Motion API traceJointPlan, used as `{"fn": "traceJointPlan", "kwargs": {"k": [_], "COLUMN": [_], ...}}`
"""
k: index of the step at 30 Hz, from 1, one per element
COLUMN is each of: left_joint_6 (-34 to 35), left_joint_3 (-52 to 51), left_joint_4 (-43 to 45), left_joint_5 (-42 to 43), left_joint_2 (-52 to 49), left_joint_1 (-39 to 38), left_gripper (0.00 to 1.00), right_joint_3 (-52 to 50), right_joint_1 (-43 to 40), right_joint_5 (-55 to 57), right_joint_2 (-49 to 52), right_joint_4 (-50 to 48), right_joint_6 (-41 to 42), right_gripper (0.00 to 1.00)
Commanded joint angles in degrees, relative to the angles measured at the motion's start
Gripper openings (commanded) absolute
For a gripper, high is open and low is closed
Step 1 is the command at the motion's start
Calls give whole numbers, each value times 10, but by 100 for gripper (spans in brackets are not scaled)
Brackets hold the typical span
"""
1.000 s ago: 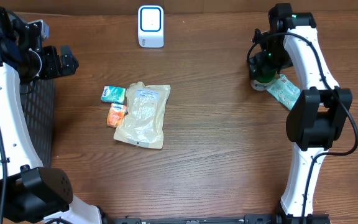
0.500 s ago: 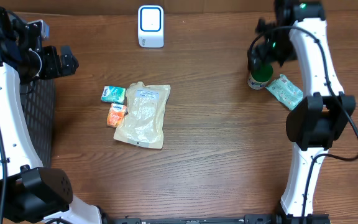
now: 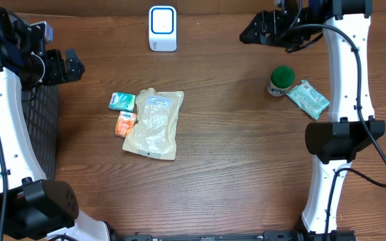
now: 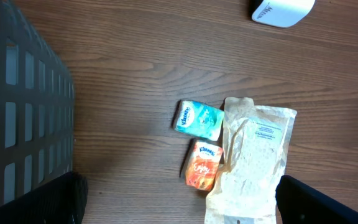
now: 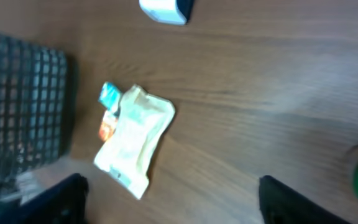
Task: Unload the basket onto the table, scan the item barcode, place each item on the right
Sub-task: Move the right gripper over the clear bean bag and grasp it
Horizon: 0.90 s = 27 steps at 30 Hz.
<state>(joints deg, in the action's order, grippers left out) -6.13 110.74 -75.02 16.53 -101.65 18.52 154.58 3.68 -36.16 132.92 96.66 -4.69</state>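
One change: right gripper [image 3: 248, 32] lifting away from green-lidded jar [image 3: 282, 75], jaws released; left gripper [image 3: 78, 63] hovering released near basket [image 3: 42, 127], can't tell what's inside.

Wooden table [image 3: 233, 167]; pouch [image 3: 153, 124], scanner [image 3: 162, 28]

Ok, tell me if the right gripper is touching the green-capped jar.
Apart. The overhead view shows a strip of bare table between the right gripper and the green-capped jar.
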Motion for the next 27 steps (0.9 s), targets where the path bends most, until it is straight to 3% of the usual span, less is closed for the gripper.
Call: {"fn": "traceJointPlan", "kwargs": {"k": [1,6,11,19,27], "left_joint_6": [5,5,5,5,5], "left_joint_3": [10,10,10,10,10], "left_joint_4": [1,1,1,1,1], "left_joint_5": [4,4,4,5,5], "left_joint_2": [17,17,17,17,17], "left_joint_1": [2,2,2,2,2], "left_gripper": [99,100,100,100,99], "right_joint_3": [-35,-111,-209,-379,-500], "right_joint_1": [30,86,151,233,269], "right_joint_5": [-9,-5,55,57,52], "right_joint_2": [-8,-8,-8,-8,-8], "right_joint_4": [-1,-37,-118,-291,-443], "right_joint_6": [48,57,140,226,315], "right_gripper": [77,67,63,61,51]}}
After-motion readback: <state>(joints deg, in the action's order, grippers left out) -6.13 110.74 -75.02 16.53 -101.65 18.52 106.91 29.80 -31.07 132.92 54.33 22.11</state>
